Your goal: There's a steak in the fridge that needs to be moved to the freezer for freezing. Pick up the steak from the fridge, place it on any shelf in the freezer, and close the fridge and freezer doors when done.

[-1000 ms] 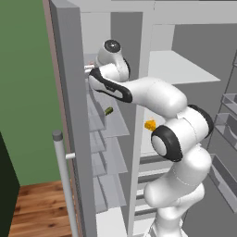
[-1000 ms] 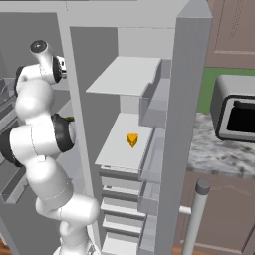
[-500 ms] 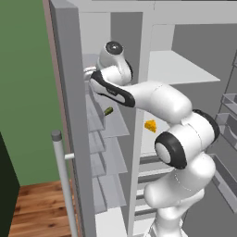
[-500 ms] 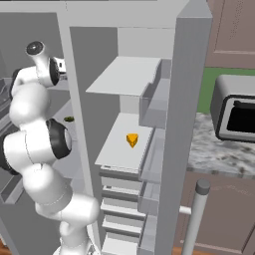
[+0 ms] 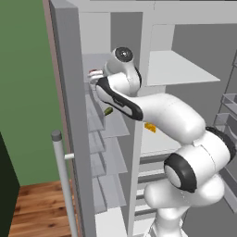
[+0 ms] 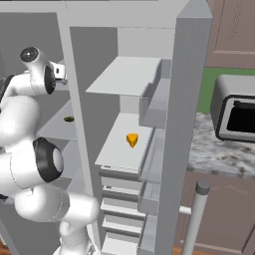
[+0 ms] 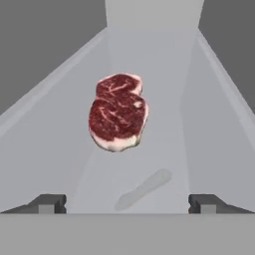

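Left base view: arm reaches into the freezer (image 5: 104, 139), the narrow left compartment with stacked translucent shelves. Wrist sits at an upper shelf; a sliver of red, the steak (image 5: 95, 72), shows just past the hand at the shelf's left side. Small green vegetable (image 5: 108, 111) lies on the shelf below the wrist. Freezer door (image 5: 69, 115) stands open at the left with its silver bar handle (image 5: 64, 180) toward the camera. Yellow cheese wedge (image 5: 150, 126) peeks out under the forearm, on a white shelf in the fridge (image 5: 185, 69).

Right base view: fridge compartment is open, cheese wedge (image 6: 132, 140) alone on its middle white shelf, drawers beneath. Fridge door (image 6: 179, 139) stands open edge-on, bins on its inner side. Green vegetable (image 6: 68, 119) sits on a freezer shelf behind the arm. Toaster oven (image 6: 234, 114) stands on the speckled counter (image 6: 214, 154) at the right.

Hand view: gripper (image 7: 127, 204) has its jaws spread wide, tips far apart at the bottom corners, nothing between them. Steak (image 7: 118, 112) lies flat on the translucent freezer shelf (image 7: 209, 149) ahead of the tips, clear of both. Its long axis runs away from the hand, the pale fat edge nearest the gripper, the narrower lobe pointing toward the back wall.
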You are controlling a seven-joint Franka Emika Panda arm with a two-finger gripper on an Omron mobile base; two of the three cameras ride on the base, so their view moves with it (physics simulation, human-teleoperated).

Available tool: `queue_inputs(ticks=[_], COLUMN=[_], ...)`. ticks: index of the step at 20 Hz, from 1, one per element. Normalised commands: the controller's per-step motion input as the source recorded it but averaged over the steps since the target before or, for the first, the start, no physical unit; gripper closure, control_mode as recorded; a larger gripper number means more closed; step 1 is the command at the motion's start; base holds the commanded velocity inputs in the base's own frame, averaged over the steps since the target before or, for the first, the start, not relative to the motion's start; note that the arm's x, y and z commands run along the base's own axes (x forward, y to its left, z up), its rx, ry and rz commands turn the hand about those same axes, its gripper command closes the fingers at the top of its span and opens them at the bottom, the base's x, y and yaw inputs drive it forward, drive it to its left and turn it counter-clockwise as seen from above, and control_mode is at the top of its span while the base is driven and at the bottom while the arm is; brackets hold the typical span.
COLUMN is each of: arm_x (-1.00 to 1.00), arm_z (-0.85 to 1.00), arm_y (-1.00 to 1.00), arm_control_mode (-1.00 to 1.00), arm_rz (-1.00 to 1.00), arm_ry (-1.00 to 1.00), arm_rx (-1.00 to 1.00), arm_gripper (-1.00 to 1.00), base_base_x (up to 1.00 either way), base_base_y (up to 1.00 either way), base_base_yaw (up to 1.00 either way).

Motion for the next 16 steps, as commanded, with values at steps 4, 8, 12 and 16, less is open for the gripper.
queue_inputs(ticks=[4, 8, 12, 16], arm_x=[-0.74, -0.97, -0.99, -0.76], arm_z=[0.24, 0.13, 0.05, -0.05], arm_y=[-0.33, -0.21, -0.39, -0.78], arm_control_mode=[-1.00, -1.00, -1.00, -1.00], arm_rz=[-0.07, -0.01, -0.01, 0.00], arm_ry=[0.10, 0.07, 0.07, 0.02], arm_rx=[0.03, 0.00, 0.00, 0.00], arm_gripper=[-1.00, -1.00, -1.00, -1.00], base_base_x=[0.00, 0.00, 0.00, 0.00], base_base_y=[0.00, 0.00, 0.00, 0.00], base_base_yaw=[0.00, 0.00, 0.00, 0.00])
